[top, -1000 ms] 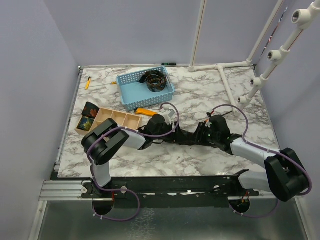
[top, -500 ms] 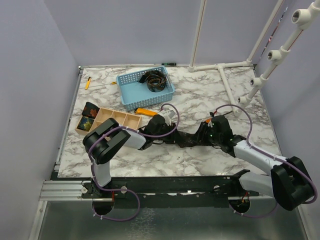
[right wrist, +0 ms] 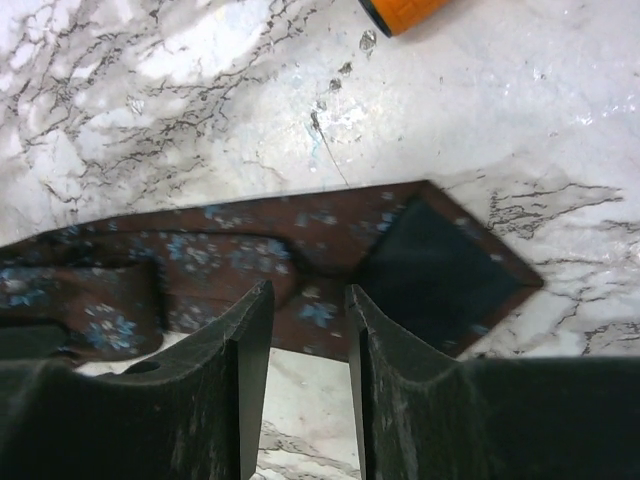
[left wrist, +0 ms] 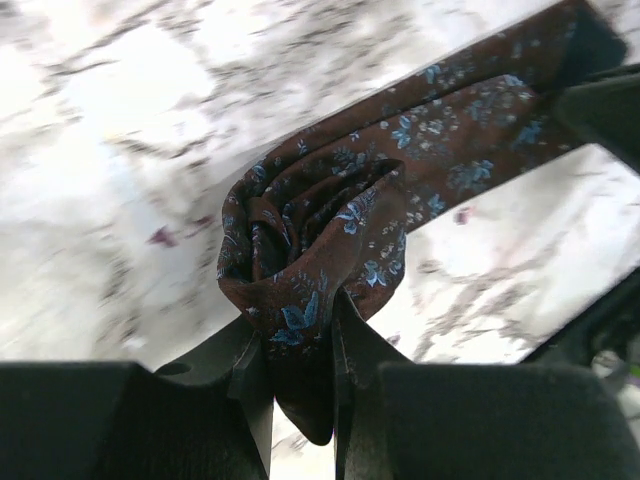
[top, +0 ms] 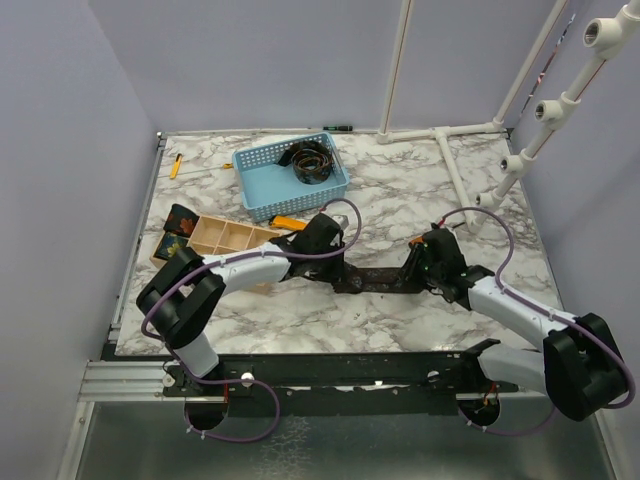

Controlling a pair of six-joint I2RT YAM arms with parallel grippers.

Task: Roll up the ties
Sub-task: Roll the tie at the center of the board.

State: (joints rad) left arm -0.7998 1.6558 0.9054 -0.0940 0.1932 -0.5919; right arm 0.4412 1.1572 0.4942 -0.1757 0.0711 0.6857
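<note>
A dark brown tie with small blue flowers (top: 380,279) lies as a strip across the middle of the table. My left gripper (top: 330,262) is at its left end. In the left wrist view the left gripper (left wrist: 300,340) is shut on the tie's loosely coiled end (left wrist: 320,220). My right gripper (top: 422,268) is at the tie's right end. In the right wrist view it (right wrist: 308,295) is open, fingers (right wrist: 240,340) just over the tie's wide pointed end (right wrist: 250,255), nothing between them. More ties (top: 310,160) lie coiled in the blue basket (top: 262,190).
A wooden compartment box (top: 225,238) at the left holds rolled ties (top: 178,232) at its left end. An orange marker (top: 290,222) lies behind the left gripper and another shows in the right wrist view (right wrist: 405,12). A white pipe frame (top: 450,165) stands at the back right.
The left arm has moved to the left with the tie's end held. The tie now lies straighter. The right gripper has shifted a little to the right over the wide end.
</note>
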